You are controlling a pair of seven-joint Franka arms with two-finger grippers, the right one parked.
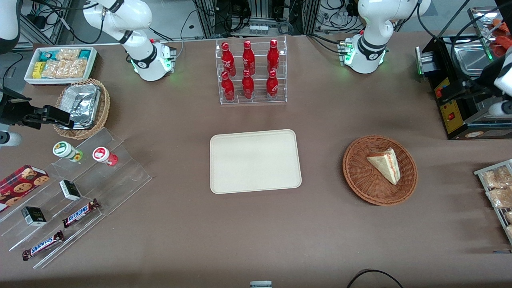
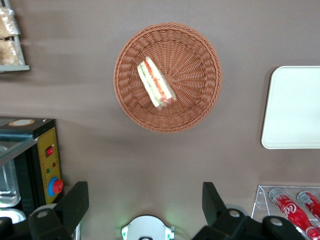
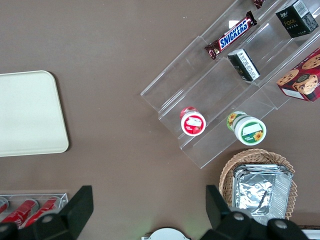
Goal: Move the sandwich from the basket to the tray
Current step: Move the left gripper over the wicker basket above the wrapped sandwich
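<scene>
The sandwich (image 1: pixel 385 165) (image 2: pixel 156 82), a pale wedge with red and green filling along its cut edge, lies in the round reddish-brown basket (image 1: pixel 360 182) (image 2: pixel 195 107). Toward the parked arm's end from the basket, the cream tray (image 1: pixel 255 161) (image 2: pixel 295 107) rests flat on the table with nothing on it. My gripper (image 1: pixel 451 92) (image 2: pixel 142 196) hangs high off to the side of the basket. It is open, its fingers spread wide with nothing between them.
A clear rack of red bottles (image 1: pixel 251 72) (image 2: pixel 295 207) stands farther from the front camera than the tray. The black machine (image 1: pixel 460 104) (image 2: pixel 42 165) sits at the working arm's end, with a rack of packaged snacks (image 1: pixel 498 192) nearer the camera. Stepped acrylic shelves (image 1: pixel 76 192) hold snacks toward the parked arm's end.
</scene>
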